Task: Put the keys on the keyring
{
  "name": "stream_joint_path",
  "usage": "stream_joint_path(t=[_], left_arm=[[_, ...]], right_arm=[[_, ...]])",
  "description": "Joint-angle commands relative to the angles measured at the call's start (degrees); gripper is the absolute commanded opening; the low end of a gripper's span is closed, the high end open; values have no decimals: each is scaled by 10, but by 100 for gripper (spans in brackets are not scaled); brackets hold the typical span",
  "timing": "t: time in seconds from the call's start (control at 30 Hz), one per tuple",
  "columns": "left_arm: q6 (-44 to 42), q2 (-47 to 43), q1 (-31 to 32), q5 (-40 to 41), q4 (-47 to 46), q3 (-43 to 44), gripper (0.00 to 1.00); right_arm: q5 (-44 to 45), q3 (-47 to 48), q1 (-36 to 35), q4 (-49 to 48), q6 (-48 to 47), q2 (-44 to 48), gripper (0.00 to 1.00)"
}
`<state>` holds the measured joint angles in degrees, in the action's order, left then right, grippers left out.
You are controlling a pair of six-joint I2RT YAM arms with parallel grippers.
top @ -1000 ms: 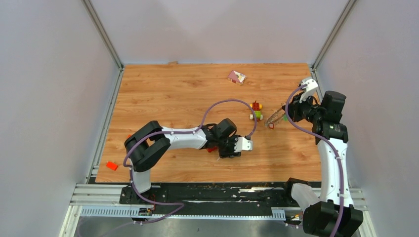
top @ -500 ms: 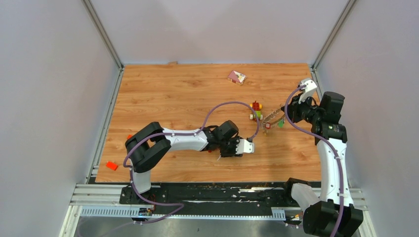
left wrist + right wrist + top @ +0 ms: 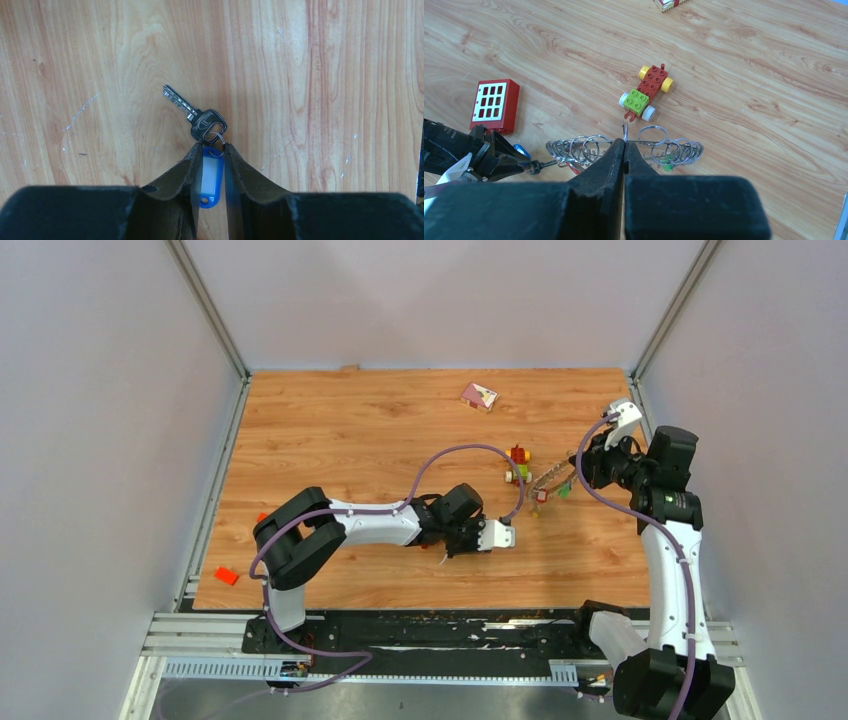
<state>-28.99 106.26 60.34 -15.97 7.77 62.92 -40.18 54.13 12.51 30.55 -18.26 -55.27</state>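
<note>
Your left gripper (image 3: 213,150) straddles the blue-tagged key (image 3: 205,125), which lies flat on the table (image 3: 325,100) with its blade toward 11 o'clock. Whether it is pinching, you cannot tell. Overhead, at its 2 o'clock, your right gripper (image 3: 624,144) is clamped on the keyring (image 3: 574,149).

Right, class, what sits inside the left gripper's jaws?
A blue tag, ringed to a key on the table. The jaws cover the tag's side edges, so contact is unclear.

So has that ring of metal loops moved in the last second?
Yes. The keyring, held by the right end effector, has shifted slightly left, closer to the toy car.
</note>
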Motion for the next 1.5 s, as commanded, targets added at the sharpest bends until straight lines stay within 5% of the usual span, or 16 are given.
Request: stream_joint_path(t=[0.0, 1.03, 1.47], left_arm=[[17, -11, 2, -11, -14, 11, 29], [45, 7, 2, 19, -19, 7, 32], [55, 17, 2, 25, -21, 13, 24]], right_arm=[[-17, 4, -2, -31, 2, 16, 0], [-21, -4, -3, -35, 6, 15, 0], [-22, -9, -4, -36, 7, 14, 0]])
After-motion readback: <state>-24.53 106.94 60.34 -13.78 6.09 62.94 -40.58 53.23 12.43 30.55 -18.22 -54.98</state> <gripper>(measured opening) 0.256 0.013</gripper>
